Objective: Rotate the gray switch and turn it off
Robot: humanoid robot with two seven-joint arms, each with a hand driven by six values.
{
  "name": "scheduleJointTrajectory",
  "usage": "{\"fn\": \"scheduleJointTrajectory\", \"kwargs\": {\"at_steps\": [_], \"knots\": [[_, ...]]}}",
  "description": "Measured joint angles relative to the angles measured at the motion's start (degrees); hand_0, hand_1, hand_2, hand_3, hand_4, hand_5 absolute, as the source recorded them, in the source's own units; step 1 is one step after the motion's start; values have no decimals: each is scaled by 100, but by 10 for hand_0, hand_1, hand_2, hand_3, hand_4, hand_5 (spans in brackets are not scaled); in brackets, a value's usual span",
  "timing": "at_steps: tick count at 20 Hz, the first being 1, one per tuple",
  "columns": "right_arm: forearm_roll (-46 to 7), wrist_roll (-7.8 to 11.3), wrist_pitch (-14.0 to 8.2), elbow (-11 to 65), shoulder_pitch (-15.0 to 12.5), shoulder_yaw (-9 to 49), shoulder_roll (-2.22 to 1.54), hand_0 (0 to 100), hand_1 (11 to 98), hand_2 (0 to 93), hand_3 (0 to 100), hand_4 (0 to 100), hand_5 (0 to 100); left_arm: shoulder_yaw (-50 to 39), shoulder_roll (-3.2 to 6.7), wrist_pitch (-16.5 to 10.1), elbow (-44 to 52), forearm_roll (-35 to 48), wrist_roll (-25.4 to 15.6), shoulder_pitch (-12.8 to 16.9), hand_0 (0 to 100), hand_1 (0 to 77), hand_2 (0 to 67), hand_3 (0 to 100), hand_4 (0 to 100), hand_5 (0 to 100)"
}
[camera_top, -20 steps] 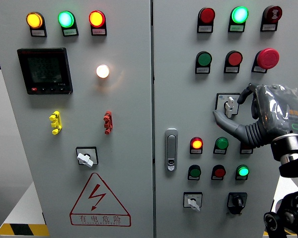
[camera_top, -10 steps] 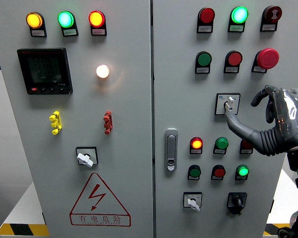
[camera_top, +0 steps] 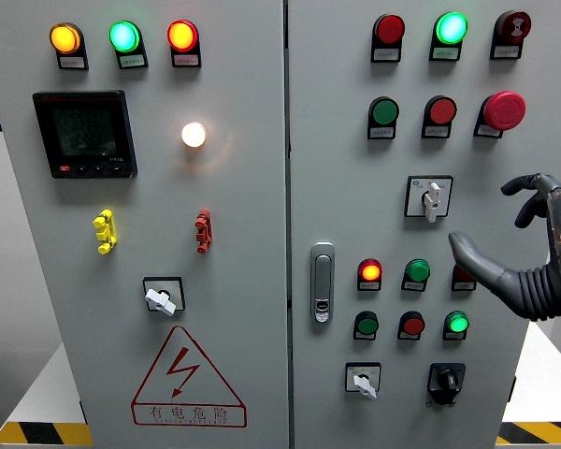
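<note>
Now my right hand (camera_top: 528,253) is hanging clear of the switch (camera_top: 431,200), fingers spread, gripping nothing; knob is pointing straight down, so the turn is looking done.

The right robot hand (camera_top: 528,253) hangs at the right edge, open and holding nothing; thumb jutting leftward, fingers (camera_top: 526,182) loosely curved above it; ribbed thumb base behind.

Bright, even light falls on the cabinet (camera_top: 243,281). The white lamp (camera_top: 194,135) flares (a soft halo). Focus is sharp throughout.
</note>
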Motion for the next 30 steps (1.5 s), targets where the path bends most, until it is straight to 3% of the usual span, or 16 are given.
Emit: {"fn": "scheduleJointTrajectory", "kwargs": {"at_steps": [7, 12, 20, 25, 30], "knots": [[6, 33, -103, 262, -207, 2, 0, 0, 377, 215, 211, 132, 330, 0, 0, 0, 0, 0, 0, 0, 882, 0, 132, 187, 81, 108], [2, 304, -112, 474, -306, 8, 8, 0, 381, 174, 155, 125, 243, -4, 0, 0, 0, 0, -2, 0, 882, 0, 132, 187, 81, 108], [-51, 491, -119, 737, -503, 16, 8, 0, 389, 123, 149, 119, 205, -1, 0, 0, 0, 0, -2, 0, 884, 0, 132, 187, 81, 108], [-73, 521, -324, 860, -681, -43, 0, 0, 392, 122, 148, 115, 150, 0, 0, 0, 0, 0, 0, 0, 882, 0, 132, 187, 81, 108], [-157, 583, -348, 916, -705, -126, -5, 0, 394, 128, 147, 115, 135, -3, 0, 0, 0, 0, 0, 0, 883, 0, 132, 187, 81, 108]]}}
